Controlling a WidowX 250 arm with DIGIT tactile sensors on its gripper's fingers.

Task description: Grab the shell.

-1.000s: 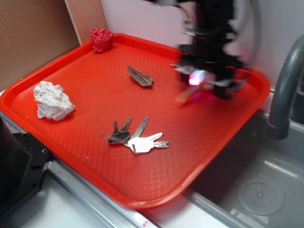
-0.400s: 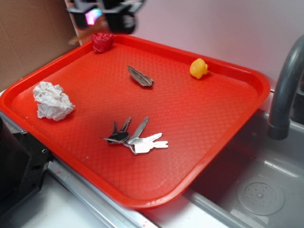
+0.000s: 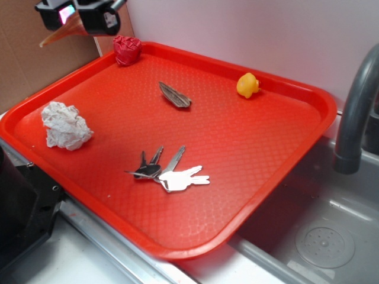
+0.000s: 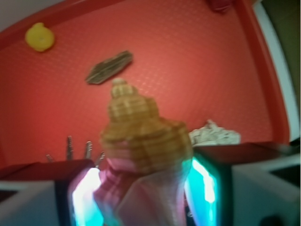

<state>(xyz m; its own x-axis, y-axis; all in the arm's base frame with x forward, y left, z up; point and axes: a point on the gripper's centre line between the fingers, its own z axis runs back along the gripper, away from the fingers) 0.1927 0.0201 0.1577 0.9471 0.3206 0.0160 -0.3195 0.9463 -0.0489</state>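
Note:
The shell (image 4: pixel 141 132) is tan-orange and knobby, with its wide spiral head filling the middle of the wrist view. My gripper (image 4: pixel 143 188) is shut on it, a glowing pad pressed to each side. From the exterior view the gripper (image 3: pixel 77 15) hangs high over the back left corner of the red tray (image 3: pixel 284 177). The shell's (image 3: pixel 59 34) thin orange point sticks out down and to the left of the fingers, clear of the tray.
On the tray lie a yellow rubber duck (image 3: pixel 247 84), a dark ridged leaf-shaped piece (image 3: pixel 174 95), a bunch of keys (image 3: pixel 169 171), a crumpled white tissue (image 3: pixel 65 125) and a red crumpled lump (image 3: pixel 127 49). A cardboard panel (image 3: pixel 29 53) stands at left. A grey faucet (image 3: pixel 355 112) and sink (image 3: pixel 320 236) are at right.
The gripper swept from the tray's back right to its back left corner and higher, carrying the shell. The duck, hidden before, now shows.

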